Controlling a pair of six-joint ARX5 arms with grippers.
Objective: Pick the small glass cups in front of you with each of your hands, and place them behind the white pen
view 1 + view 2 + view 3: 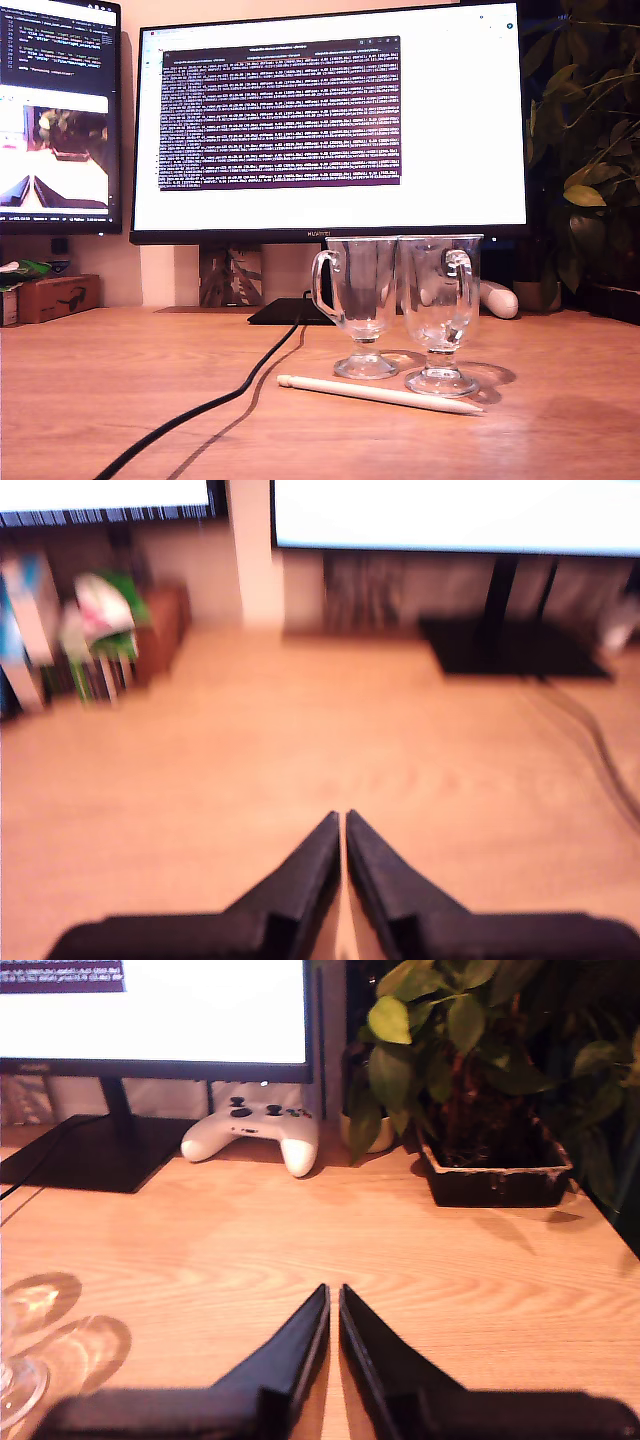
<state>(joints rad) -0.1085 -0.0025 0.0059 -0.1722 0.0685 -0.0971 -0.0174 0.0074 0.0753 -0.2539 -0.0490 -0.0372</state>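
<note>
Wood-grain desk (100, 380), stemmed glass cups (400, 300)

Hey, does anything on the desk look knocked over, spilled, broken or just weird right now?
Nothing stands out. Both small glass cups stand upright and side by side behind the white pen, which lies flat on the desk. No spill or crack shows. A black cable trails across the wood, clear of the cups.
</note>
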